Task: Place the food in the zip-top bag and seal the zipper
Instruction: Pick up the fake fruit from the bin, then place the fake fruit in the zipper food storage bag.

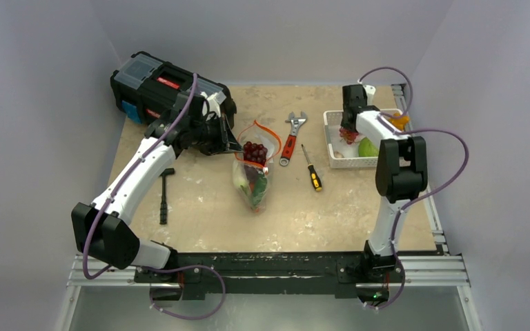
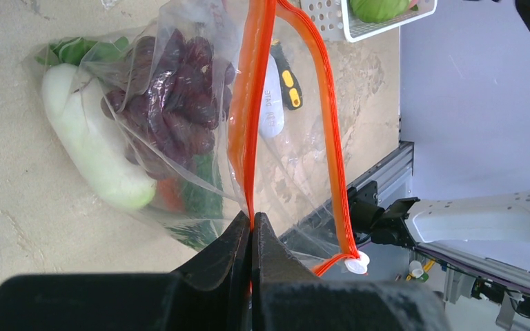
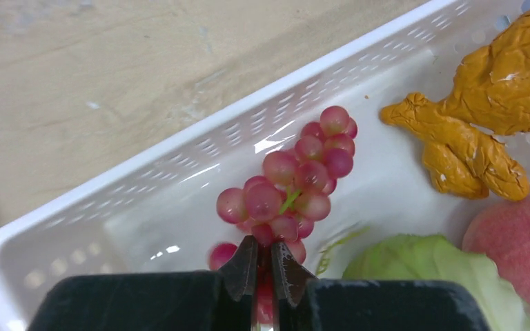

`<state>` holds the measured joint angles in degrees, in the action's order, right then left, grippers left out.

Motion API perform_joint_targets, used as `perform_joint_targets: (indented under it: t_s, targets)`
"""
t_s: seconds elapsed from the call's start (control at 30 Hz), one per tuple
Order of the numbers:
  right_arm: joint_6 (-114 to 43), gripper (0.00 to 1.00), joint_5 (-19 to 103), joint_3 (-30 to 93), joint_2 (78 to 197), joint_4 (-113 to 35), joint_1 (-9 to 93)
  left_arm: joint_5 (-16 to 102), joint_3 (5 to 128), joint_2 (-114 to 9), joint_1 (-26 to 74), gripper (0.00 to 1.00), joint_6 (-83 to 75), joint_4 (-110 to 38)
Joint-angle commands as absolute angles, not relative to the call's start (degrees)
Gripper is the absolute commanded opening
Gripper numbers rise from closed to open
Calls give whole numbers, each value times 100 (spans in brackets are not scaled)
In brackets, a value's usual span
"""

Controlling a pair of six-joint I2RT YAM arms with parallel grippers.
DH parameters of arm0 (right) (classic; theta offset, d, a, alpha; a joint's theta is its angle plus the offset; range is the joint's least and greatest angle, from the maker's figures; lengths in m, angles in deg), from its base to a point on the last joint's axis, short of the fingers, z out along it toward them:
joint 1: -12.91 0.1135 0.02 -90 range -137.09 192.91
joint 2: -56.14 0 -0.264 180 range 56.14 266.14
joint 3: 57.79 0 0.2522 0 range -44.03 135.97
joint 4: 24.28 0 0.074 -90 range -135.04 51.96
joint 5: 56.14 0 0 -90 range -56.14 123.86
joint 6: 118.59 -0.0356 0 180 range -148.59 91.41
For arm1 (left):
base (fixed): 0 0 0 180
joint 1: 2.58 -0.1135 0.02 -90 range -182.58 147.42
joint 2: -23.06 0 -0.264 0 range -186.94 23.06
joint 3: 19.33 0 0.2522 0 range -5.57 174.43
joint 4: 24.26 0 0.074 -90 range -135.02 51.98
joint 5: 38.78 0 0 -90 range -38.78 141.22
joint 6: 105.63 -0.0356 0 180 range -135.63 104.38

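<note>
Tan tabletop under pale walls, and we judge we're mid-loading: the bag lies in the middle of the table with dark grapes, a white radish and some greens inside. Our left gripper is pinched tight on the orange zipper, lifting one lip so the mouth gapes. At the far right, our right gripper is down in the white basket, jaws nearly together on the lowest berries of the pink grapes. A cabbage, an orange piece and a pink fruit lie beside them. Next, we reckon: lift clear of the basket wall, carry left over the wrench and screwdriver, and drop through that open mouth. The grip is only on the bunch's end, so it may swing or slip.
</note>
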<state>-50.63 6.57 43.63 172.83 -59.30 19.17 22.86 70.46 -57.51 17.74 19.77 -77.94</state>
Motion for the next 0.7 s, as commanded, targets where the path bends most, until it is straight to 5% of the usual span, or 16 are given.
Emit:
perform_joint_targets:
  t_s: [0.0, 0.47, 0.67]
  targets:
    - [-5158, 0, 1341, 4002, 16215, -5302, 1972, 2079, 7091, -5758, 1745, 0, 2037, -7568]
    - [-6120, 0, 3058, 2114, 13895, -3714, 1967, 2073, 7090, -5753, 1738, 0, 2041, -7571]
    - [-6240, 0, 5380, 2682, 14035, -3673, 2007, 2076, 7098, -5727, 1741, 0, 2040, -7573]
